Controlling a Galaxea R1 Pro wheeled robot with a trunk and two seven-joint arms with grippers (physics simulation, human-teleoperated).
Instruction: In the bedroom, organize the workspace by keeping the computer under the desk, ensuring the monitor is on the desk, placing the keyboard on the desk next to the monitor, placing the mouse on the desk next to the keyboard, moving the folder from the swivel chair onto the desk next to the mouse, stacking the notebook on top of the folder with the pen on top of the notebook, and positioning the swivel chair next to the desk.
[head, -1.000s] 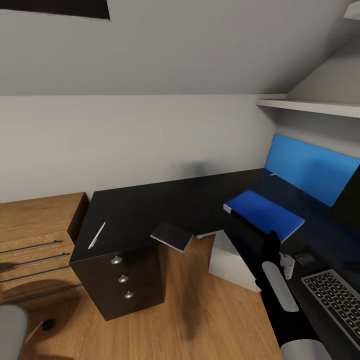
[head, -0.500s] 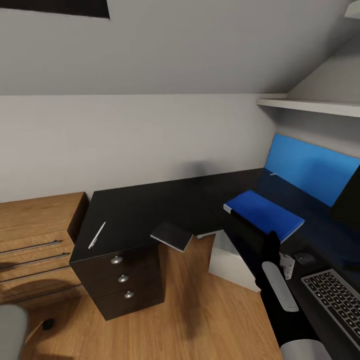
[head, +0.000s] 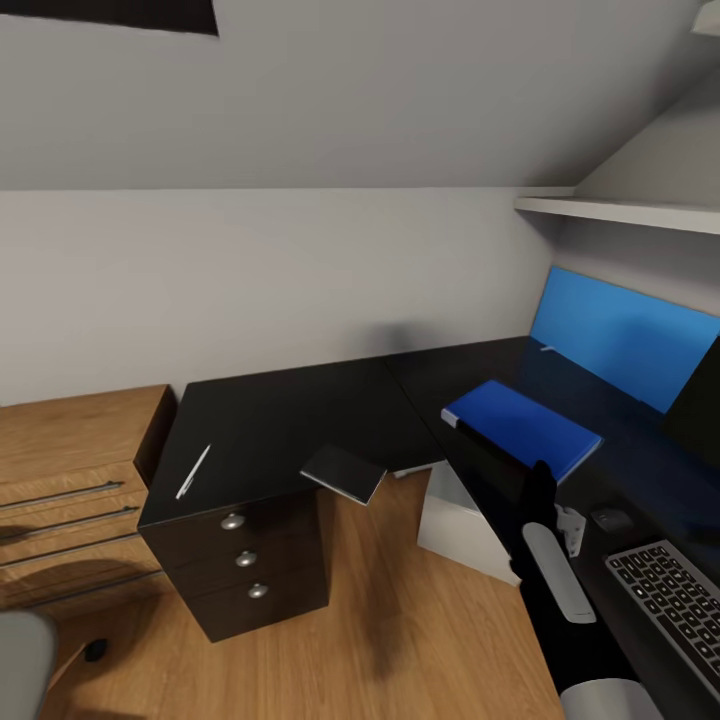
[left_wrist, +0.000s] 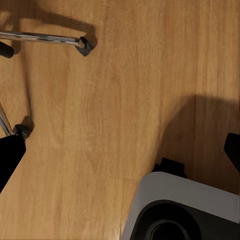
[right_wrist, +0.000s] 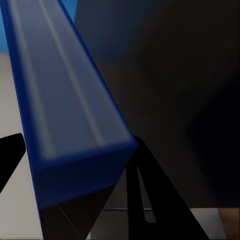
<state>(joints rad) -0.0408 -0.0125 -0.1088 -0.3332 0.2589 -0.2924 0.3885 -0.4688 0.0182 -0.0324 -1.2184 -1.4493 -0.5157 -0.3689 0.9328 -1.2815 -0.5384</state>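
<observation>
Beside the folder (head: 524, 428) — mouse (head: 609, 518), keyboard (head: 668, 600) on desk (head: 290, 420).

Even, soft simulator light; faint shadows on the floor (left_wrist: 125, 75); close folder (right_wrist: 60, 100) blurred.

My head view's right edge cuts off the keyboard (head: 668, 608) and the monitor (head: 700, 400). The desk (head: 290, 420) hides most of the computer (head: 450, 520). My right gripper is in view at the blue folder's edge; its jaws are on either side of the folder.
</observation>
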